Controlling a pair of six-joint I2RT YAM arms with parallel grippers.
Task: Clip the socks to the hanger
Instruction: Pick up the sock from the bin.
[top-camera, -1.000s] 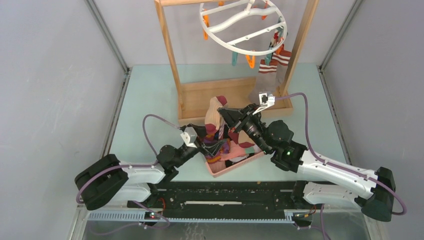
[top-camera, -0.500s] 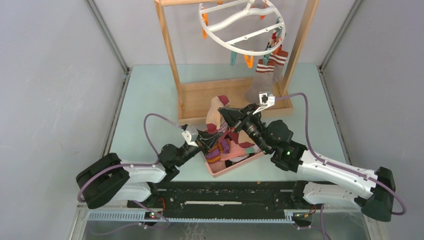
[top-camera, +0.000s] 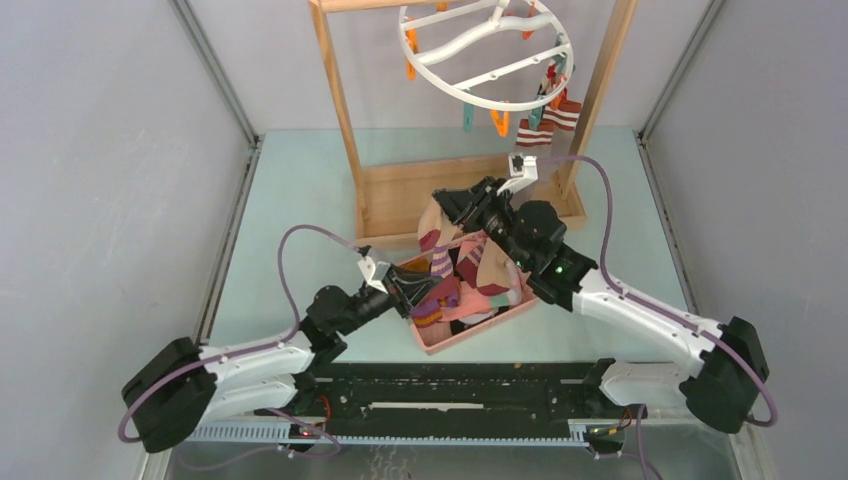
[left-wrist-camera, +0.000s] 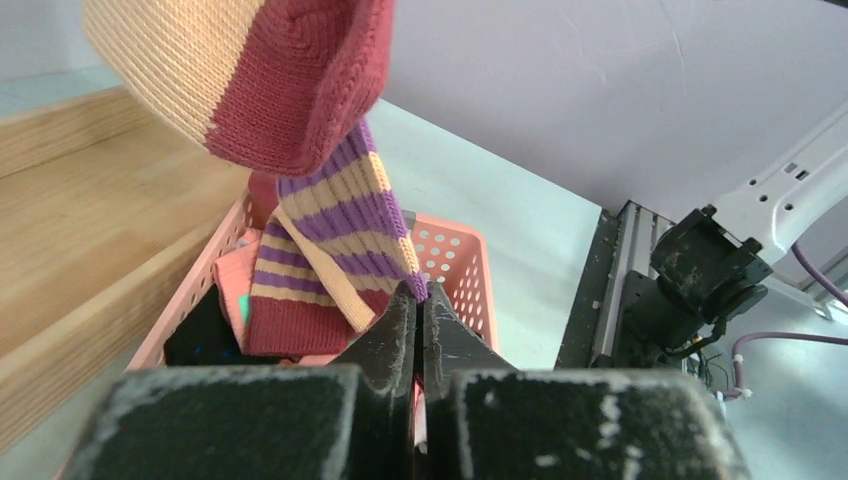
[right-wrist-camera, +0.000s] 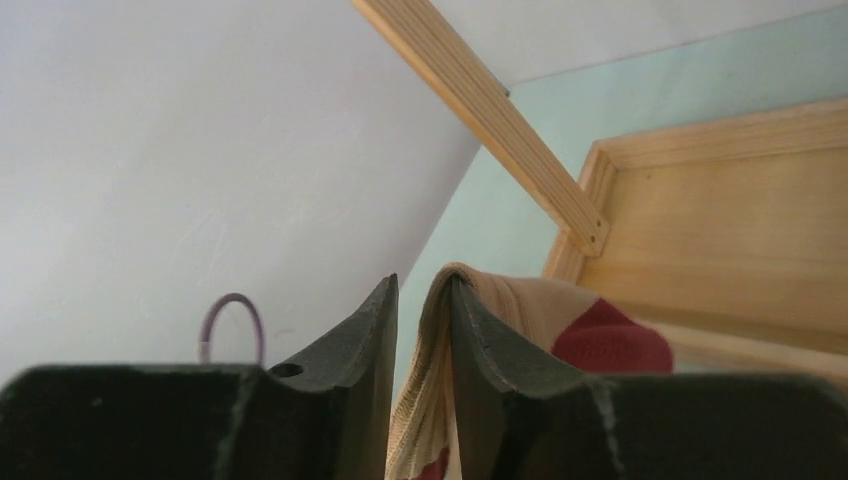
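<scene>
Tan sock (right-wrist-camera: 520, 300) hangs between the right gripper (right-wrist-camera: 423, 287) (jaws parted).

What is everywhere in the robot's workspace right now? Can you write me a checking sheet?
Surface: pale green table, with the wooden rack standing on it.
Job's things: white hanger hangs in the rack, with a maroon-white striped sock clipped to it. More socks are piled in the pink basket.
Clutter: nothing seen.
Grippers: left tool is shut on a corner of the purple-cream striped sock. Right tool is open, with the tan-and-maroon sock between its fingers.
Cables: one purple cable loops beside the left arm, another arches over the right arm.
Surroundings: grey walls on both sides.
</scene>
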